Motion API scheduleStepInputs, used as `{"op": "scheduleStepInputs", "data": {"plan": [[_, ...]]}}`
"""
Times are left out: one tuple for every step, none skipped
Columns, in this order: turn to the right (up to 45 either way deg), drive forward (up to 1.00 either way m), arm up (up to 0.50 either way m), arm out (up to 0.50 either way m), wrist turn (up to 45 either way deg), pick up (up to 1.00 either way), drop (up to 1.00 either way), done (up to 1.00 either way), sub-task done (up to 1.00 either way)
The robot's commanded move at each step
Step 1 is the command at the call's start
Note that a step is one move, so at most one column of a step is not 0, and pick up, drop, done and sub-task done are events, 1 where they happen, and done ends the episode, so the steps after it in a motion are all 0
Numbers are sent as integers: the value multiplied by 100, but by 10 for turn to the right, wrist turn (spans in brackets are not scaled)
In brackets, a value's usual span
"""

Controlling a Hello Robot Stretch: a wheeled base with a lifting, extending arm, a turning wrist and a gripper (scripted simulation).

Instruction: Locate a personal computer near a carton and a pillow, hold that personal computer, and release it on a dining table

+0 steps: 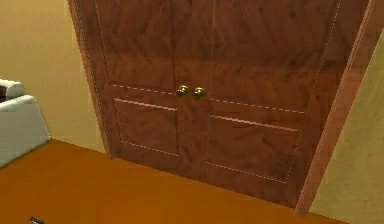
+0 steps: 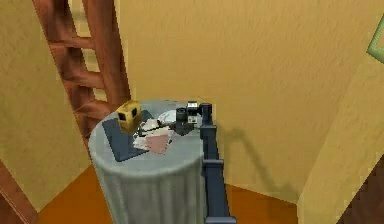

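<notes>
In the arm side view a round table [image 2: 150, 185] draped in grey-blue cloth stands in a corner. On it sit a small yellow box [image 2: 127, 113], a dark flat slab [image 2: 122, 148] and pale and pinkish flat pieces [image 2: 155, 140]. The arm's dark bar [image 2: 212, 170] rises over the table's right side. The gripper [image 2: 168, 126] reaches left over the tabletop among these things. I cannot tell whether it holds anything.
A wooden ladder-like frame [image 2: 85, 60] leans against the yellow wall behind the table. The forward view faces a brown double door [image 1: 200, 90] with brass knobs [image 1: 190, 91] close ahead. A white piece of furniture [image 1: 18, 125] stands at the left on the orange floor [image 1: 120, 190].
</notes>
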Motion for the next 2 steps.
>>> {"op": "scheduleStepInputs", "data": {"plan": [[0, 0, 0, -8, 0, 0, 0, 0, 0], [0, 0, 0, 0, 0, 0, 0, 100, 0]]}}
